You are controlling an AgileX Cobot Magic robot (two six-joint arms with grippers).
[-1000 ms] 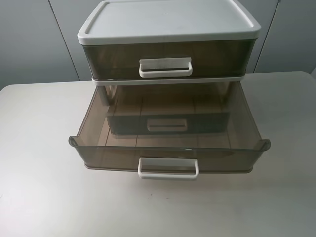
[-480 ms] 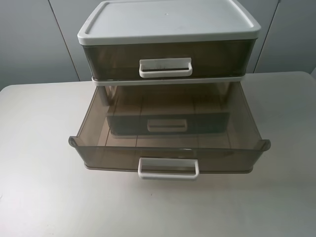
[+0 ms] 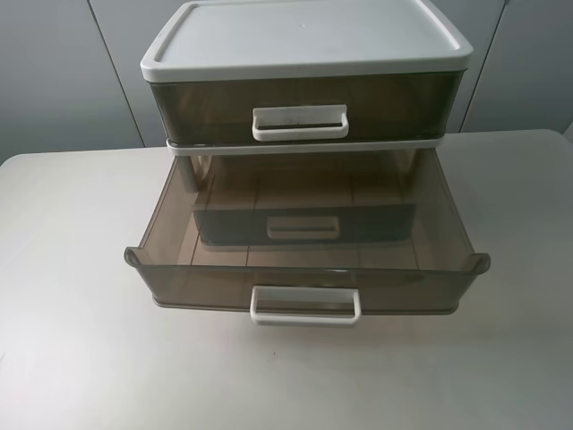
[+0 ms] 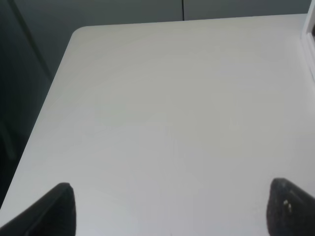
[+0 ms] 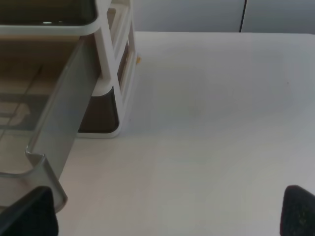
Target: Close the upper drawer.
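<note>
The upper drawer (image 3: 304,107) is smoky brown-grey translucent plastic with a white loop handle (image 3: 300,123) that has faint dark specks. It sits pushed in, flush under the cabinet's white top (image 3: 304,36). Below it a like drawer (image 3: 309,287) with a clean white handle (image 3: 305,305) is pulled far out and is empty. Its side wall shows in the right wrist view (image 5: 64,123). Neither gripper shows in the exterior view. My left gripper (image 4: 174,216) is open over bare table. My right gripper (image 5: 165,216) is open beside the pulled-out drawer's corner.
A third drawer (image 3: 303,227) shows through the open one's floor. The cabinet stands at the back middle of a white table (image 3: 72,358). The table's left edge and rounded corner (image 4: 74,37) show in the left wrist view. Grey wall panels stand behind.
</note>
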